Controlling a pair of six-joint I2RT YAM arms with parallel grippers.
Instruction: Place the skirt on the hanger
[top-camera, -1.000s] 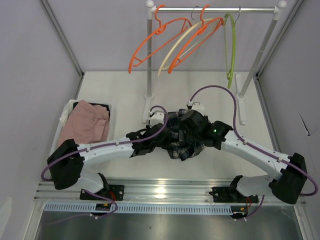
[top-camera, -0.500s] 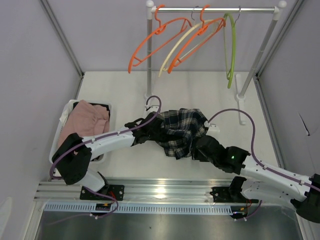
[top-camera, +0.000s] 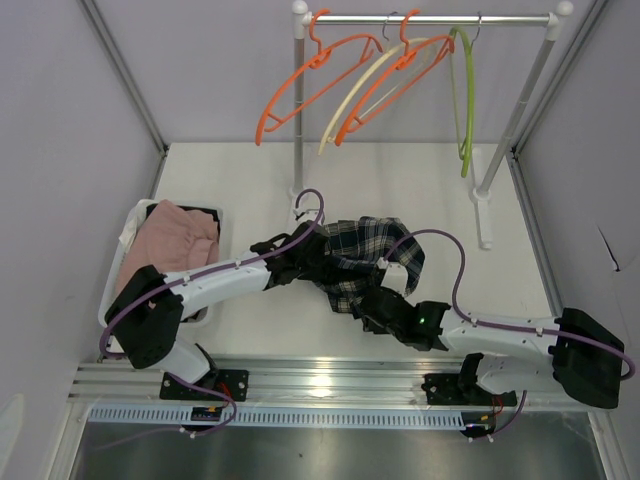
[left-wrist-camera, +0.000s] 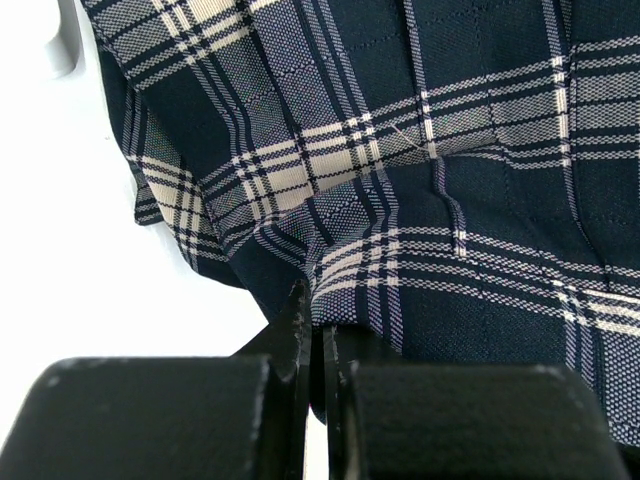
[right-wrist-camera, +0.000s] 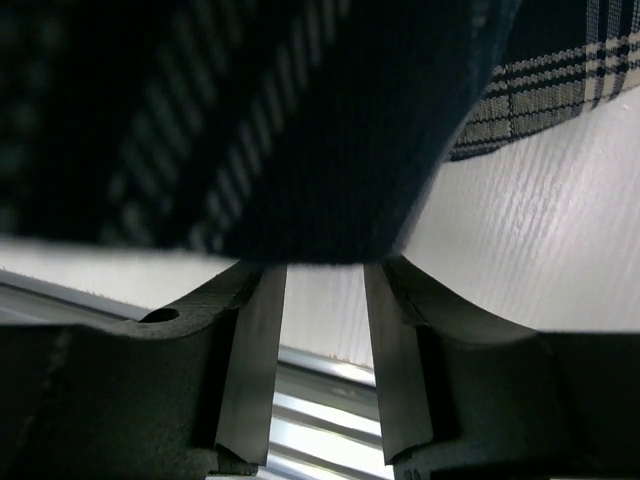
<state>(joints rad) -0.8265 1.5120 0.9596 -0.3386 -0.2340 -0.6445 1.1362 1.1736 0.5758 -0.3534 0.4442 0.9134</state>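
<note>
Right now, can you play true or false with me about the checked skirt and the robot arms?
1. The left gripper is pinching the checked skirt. True.
2. The skirt is already on a hanger. False: it is bunched up down by the table, between the two arms.
3. Four hangers hang on the rail. True: two orange, one cream, one green.
4. The bin holds a blue cloth. False: the cloth in it is pink.
5. The right gripper is squeezed tight shut. False: there is a gap between its fingers, just under the skirt's edge.
</note>
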